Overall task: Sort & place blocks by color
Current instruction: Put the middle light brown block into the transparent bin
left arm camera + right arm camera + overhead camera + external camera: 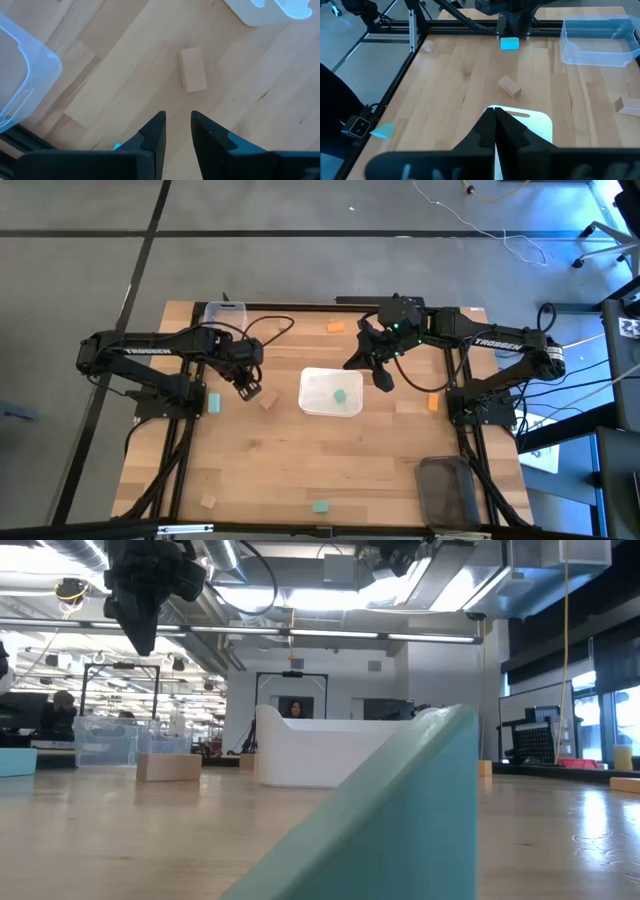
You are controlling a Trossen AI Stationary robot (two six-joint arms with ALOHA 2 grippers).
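Note:
A pale wood block lies flat on the table left of the white tray; the high view shows the block there too. My left gripper hangs above the table just short of it, open, with nothing between its fingers. A teal block lies inside the tray. My right gripper hovers over the tray's right edge, shut and holding nothing. More blocks lie scattered: teal, teal, orange, orange, wood.
A clear tub stands at the far left of the table. A dark tub sits at the near right corner. In the low view the near teal block fills the foreground. Bare wood lies between the tray and the near edge.

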